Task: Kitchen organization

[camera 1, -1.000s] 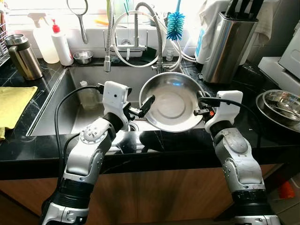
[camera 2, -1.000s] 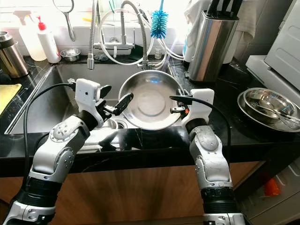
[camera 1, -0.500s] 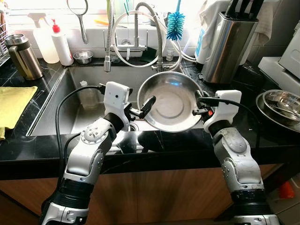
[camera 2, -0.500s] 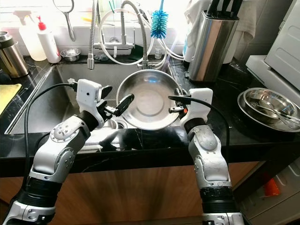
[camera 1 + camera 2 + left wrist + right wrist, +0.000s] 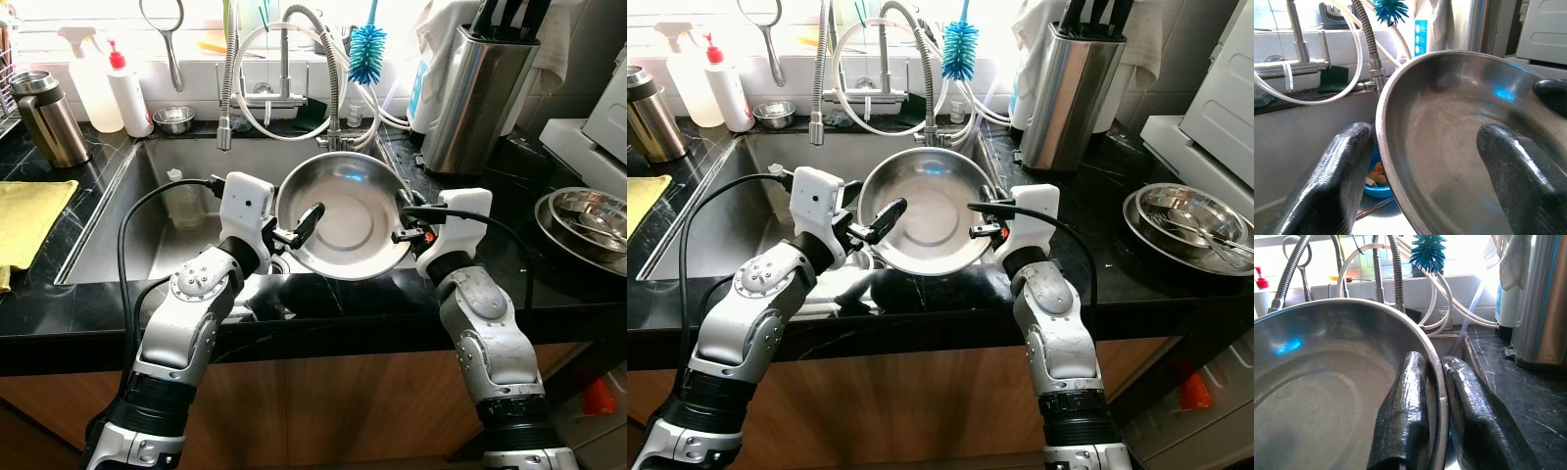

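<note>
A large steel bowl (image 5: pixel 345 211) hangs over the sink (image 5: pixel 162 211), tilted so that its inside faces me. My right gripper (image 5: pixel 400 221) is shut on its right rim; in the right wrist view the two fingers (image 5: pixel 1405 406) pinch the rim between them. My left gripper (image 5: pixel 299 223) is open at the bowl's left rim. In the left wrist view one finger (image 5: pixel 1337 181) stands outside the rim and the other lies inside the bowl (image 5: pixel 1449 147), with a wide gap between them.
Behind the bowl rise a spring faucet (image 5: pixel 284 59) and a blue brush (image 5: pixel 366 51). A knife block (image 5: pixel 475 93) and stacked steel bowls (image 5: pixel 588 225) stand on the right counter. On the left are a yellow cloth (image 5: pixel 24 220), a steel jug (image 5: pixel 44 117) and bottles (image 5: pixel 127 93).
The bowl has moved left with my right gripper. Its left rim now sits between my left gripper's open fingers, where before it was beside one fingertip.
</note>
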You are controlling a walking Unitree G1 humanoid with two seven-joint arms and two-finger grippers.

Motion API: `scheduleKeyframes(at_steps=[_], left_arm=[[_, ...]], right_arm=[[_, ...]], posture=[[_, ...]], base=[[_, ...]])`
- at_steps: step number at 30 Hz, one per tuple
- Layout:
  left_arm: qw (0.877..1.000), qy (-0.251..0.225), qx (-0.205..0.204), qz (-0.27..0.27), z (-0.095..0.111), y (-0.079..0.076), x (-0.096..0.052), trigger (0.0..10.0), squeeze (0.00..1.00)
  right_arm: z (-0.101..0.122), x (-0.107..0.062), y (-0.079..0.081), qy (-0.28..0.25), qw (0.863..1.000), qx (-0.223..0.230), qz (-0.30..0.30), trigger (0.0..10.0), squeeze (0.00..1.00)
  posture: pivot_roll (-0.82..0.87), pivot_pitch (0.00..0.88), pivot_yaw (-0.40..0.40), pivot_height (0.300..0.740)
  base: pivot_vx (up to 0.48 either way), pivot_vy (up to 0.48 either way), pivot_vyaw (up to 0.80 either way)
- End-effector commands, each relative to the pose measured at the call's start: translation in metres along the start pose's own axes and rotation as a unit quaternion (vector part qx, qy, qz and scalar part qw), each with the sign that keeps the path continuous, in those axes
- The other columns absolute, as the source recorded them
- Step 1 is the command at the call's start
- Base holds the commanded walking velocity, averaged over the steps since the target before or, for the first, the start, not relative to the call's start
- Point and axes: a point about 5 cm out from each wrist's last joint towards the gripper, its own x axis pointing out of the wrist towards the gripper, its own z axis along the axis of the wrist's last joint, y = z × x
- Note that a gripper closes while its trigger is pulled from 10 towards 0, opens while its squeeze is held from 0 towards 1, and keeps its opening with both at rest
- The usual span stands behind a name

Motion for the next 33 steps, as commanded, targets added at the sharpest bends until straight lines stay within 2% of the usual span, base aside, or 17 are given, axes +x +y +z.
scheduleKeyframes(at_steps=[1,12,13,15,16,18,19,27,28,29,30,32,33], left_arm=[[1.0,0.006,0.006,0.004,0.0,0.002,0.0,0.0,0.0],[1.0,0.02,0.017,-0.01,-0.003,-0.001,0.0,0.0,0.0],[0.999,0.026,0.021,-0.012,-0.005,-0.002,0.0,2.1,0.0],[0.999,0.029,0.023,-0.012,-0.006,-0.002,0.001,2.1,0.0],[0.999,0.031,0.025,-0.012,-0.006,-0.002,0.001,9.1,0.0],[0.999,0.034,0.028,-0.011,-0.007,-0.002,0.0,9.1,0.0],[0.999,0.036,0.028,-0.011,-0.008,-0.002,0.0,10.0,0.0],[0.998,0.046,0.031,-0.016,-0.01,-0.002,0.0,9.8,0.0],[0.998,0.047,0.031,-0.017,-0.01,-0.003,0.0,8.8,0.0],[0.998,0.047,0.03,-0.017,-0.01,-0.003,0.0,5.5,0.0],[0.998,0.047,0.03,-0.017,-0.01,-0.003,0.0,5.5,0.0],[0.998,0.047,0.03,-0.018,-0.01,-0.003,0.0,0.0,0.0],[0.998,0.047,0.03,-0.018,-0.01,-0.003,0.0,0.0,0.0]], right_arm=[[0.009,0.003,0.002,-0.019,1.0,-0.008,0.005,10.0,0.0],[0.011,0.004,0.002,-0.027,1.0,-0.012,0.007,10.0,0.0],[0.012,0.004,0.002,-0.029,0.999,-0.012,0.007,10.0,0.0],[0.012,0.004,0.002,-0.03,0.999,-0.013,0.007,10.0,0.0],[0.013,0.004,0.002,-0.032,0.999,-0.013,0.008,10.0,0.0],[0.013,0.004,0.003,-0.035,0.999,-0.014,0.008,10.0,0.0],[0.014,0.004,0.003,-0.037,0.999,-0.016,0.01,10.0,0.0],[0.016,0.004,0.008,-0.046,0.998,-0.03,0.024,10.0,0.0],[0.016,0.004,0.008,-0.046,0.998,-0.032,0.026,10.0,0.0],[0.016,0.004,0.009,-0.046,0.998,-0.033,0.026,10.0,0.0],[0.016,0.004,0.009,-0.046,0.998,-0.033,0.026,10.0,0.0],[0.016,0.004,0.009,-0.046,0.998,-0.034,0.027,10.0,0.0],[0.016,0.004,0.009,-0.046,0.998,-0.035,0.027,10.0,0.0]], posture=[[0.0,0.028,-0.034,0.74],[0.0,0.031,-0.031,0.74],[0.0,0.031,-0.031,0.74],[0.0,0.031,-0.031,0.74],[0.01,0.031,-0.031,0.74],[0.01,0.031,-0.031,0.74],[0.01,0.031,-0.031,0.74],[0.01,0.033,-0.03,0.74],[0.01,0.033,-0.03,0.74],[0.01,0.033,-0.03,0.74],[0.01,0.033,-0.03,0.74],[0.01,0.033,-0.03,0.74],[0.01,0.033,-0.03,0.74]], base=[[0.0,0.0,0.0],[0.0,0.0,0.0],[0.0,0.0,0.0],[0.0,0.0,0.0],[0.0,0.0,0.0],[0.0,0.0,0.0],[0.0,0.0,0.0],[0.0,0.0,0.0],[0.0,0.0,0.0],[0.0,0.0,0.0],[0.0,0.0,0.0],[0.0,0.0,0.0],[0.0,0.0,0.0]])
